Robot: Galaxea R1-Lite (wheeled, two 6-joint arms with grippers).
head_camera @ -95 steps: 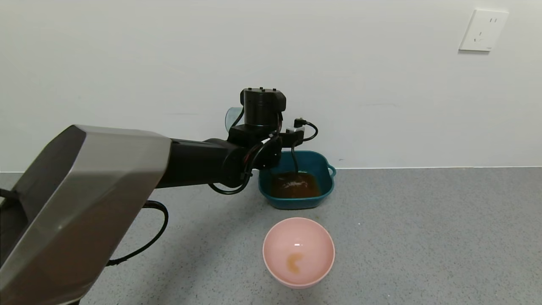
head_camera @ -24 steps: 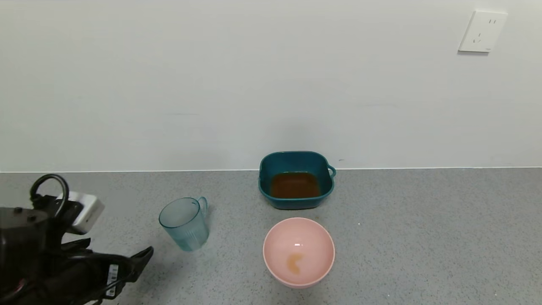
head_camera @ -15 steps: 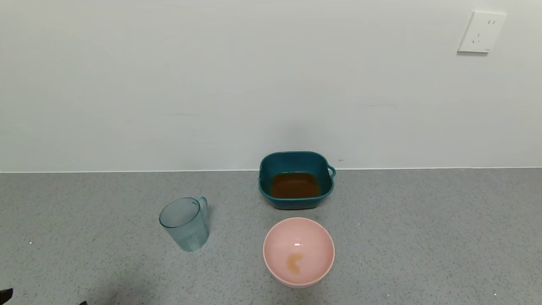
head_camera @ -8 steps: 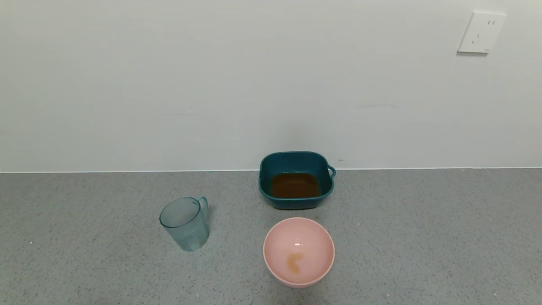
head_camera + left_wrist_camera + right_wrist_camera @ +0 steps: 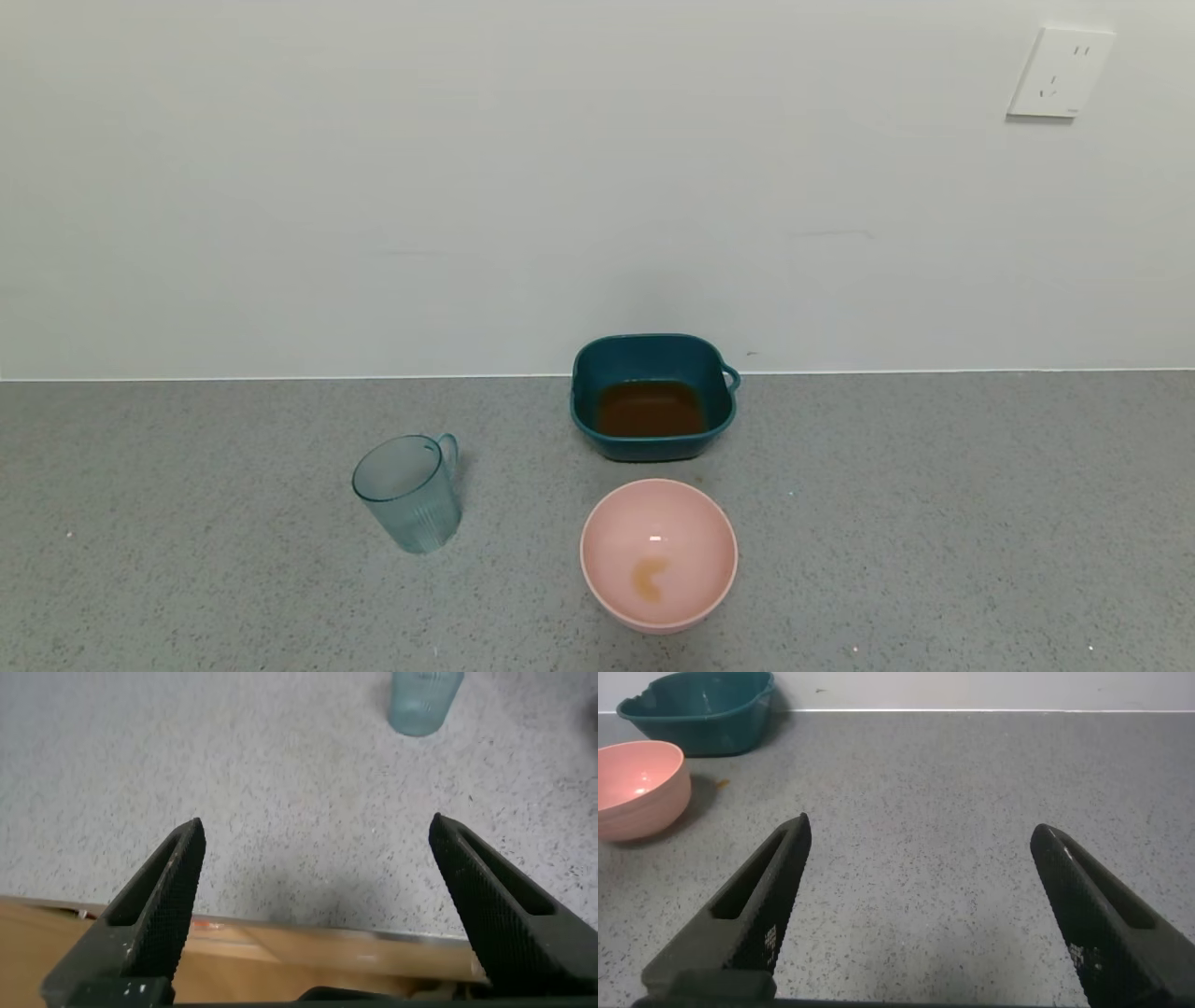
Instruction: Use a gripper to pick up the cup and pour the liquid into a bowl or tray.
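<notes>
The translucent blue-grey ribbed cup [image 5: 408,493] stands upright and looks empty on the grey counter, left of the bowls; it also shows in the left wrist view [image 5: 425,700]. The dark teal basin [image 5: 653,350] sits against the wall and holds the amber-brown liquid [image 5: 651,409]; it also shows in the right wrist view [image 5: 701,714]. My left gripper [image 5: 316,835] is open and empty over the counter's front edge, well back from the cup. My right gripper [image 5: 920,831] is open and empty above bare counter, away from the basin. Neither arm shows in the head view.
A round pale pink bowl [image 5: 659,527] with a small orange-brown stain stands in front of the basin, and shows in the right wrist view [image 5: 640,789]. A white wall socket [image 5: 1061,73] is high on the right. The counter's wooden front edge [image 5: 280,961] shows under the left gripper.
The left arm poured into the teal basin, set the cup down on the left and withdrew out of the head view. In the last second nothing on the counter has moved.
</notes>
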